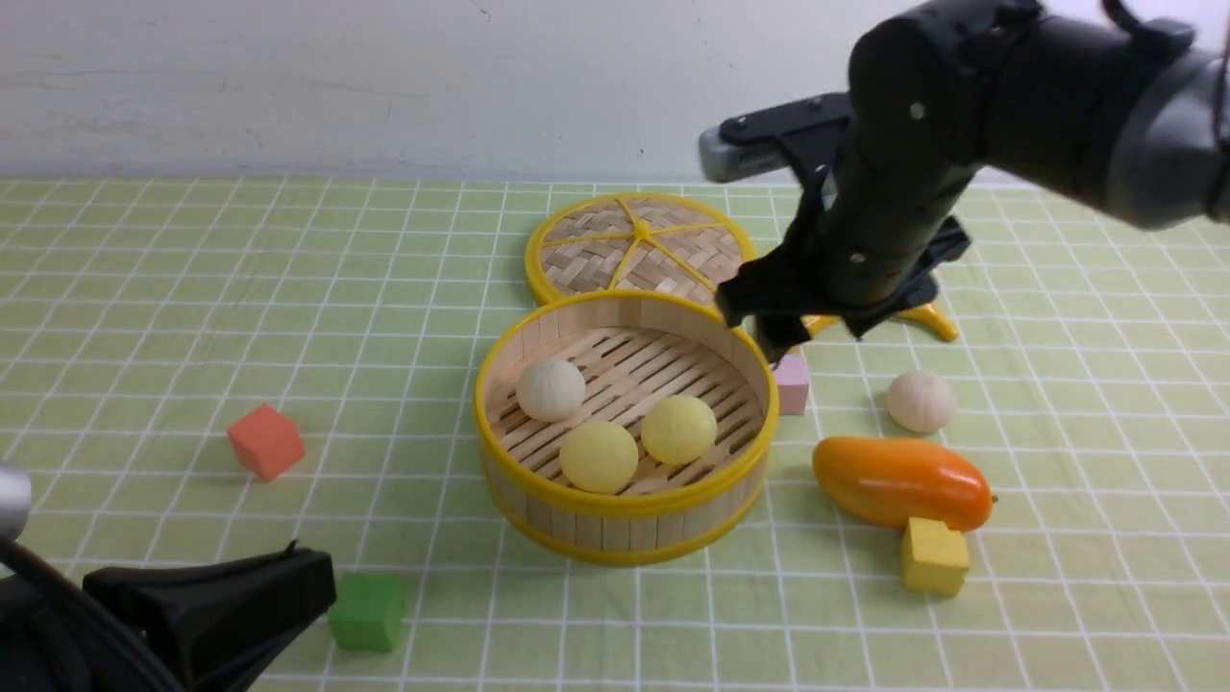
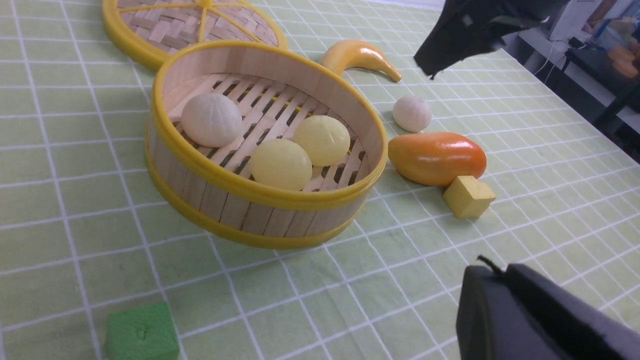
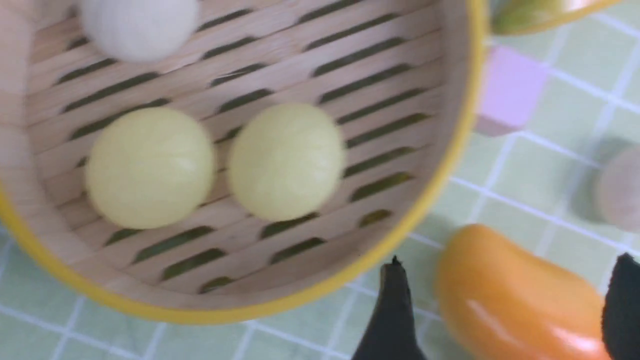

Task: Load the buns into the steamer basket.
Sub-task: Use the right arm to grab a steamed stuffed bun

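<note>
Right jaws wide and empty, left jaws can't tell: centre over outlying off-white bun (image 1: pixel 922 402), lower clear of mango (image 1: pixel 898 482), grip gently.

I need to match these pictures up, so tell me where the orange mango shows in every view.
Front view: orange mango, right of the steamer basket, behind the yellow cube.
Left wrist view: in the upper right part of the picture.
Right wrist view: at the lower right, blurred, cut off below.
Shared landmark: the steamer basket's yellow rim.
</note>
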You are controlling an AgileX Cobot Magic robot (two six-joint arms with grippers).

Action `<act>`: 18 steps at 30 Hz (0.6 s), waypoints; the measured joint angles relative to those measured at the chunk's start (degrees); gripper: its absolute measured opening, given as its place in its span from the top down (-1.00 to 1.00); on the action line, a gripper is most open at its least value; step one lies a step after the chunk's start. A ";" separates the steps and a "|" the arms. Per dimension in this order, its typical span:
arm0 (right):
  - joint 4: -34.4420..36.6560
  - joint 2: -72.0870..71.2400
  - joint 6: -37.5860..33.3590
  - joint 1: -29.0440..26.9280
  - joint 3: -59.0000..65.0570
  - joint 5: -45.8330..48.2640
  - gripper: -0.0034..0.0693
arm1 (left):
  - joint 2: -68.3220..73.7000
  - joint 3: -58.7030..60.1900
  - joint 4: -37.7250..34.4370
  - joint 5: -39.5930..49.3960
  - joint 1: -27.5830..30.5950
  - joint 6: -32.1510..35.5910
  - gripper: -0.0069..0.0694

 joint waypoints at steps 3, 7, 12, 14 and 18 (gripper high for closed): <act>-0.28 1.56 1.67 -4.88 0.61 0.25 -0.36 | 0.00 0.00 0.00 0.00 0.00 0.00 0.73; 2.03 5.71 1.61 -9.52 1.10 -2.21 -0.26 | 0.00 0.00 0.00 0.18 0.00 0.00 0.72; 7.69 10.29 0.25 -14.76 1.12 -7.31 -0.20 | 0.00 0.00 0.00 0.77 0.00 0.00 0.72; 9.80 11.32 -1.21 -16.83 1.12 -9.79 -0.20 | 0.00 0.00 0.00 1.23 0.00 0.00 0.71; 10.49 11.50 -1.49 -18.13 1.12 -12.13 -0.19 | 0.00 0.00 0.00 1.28 0.00 0.00 0.70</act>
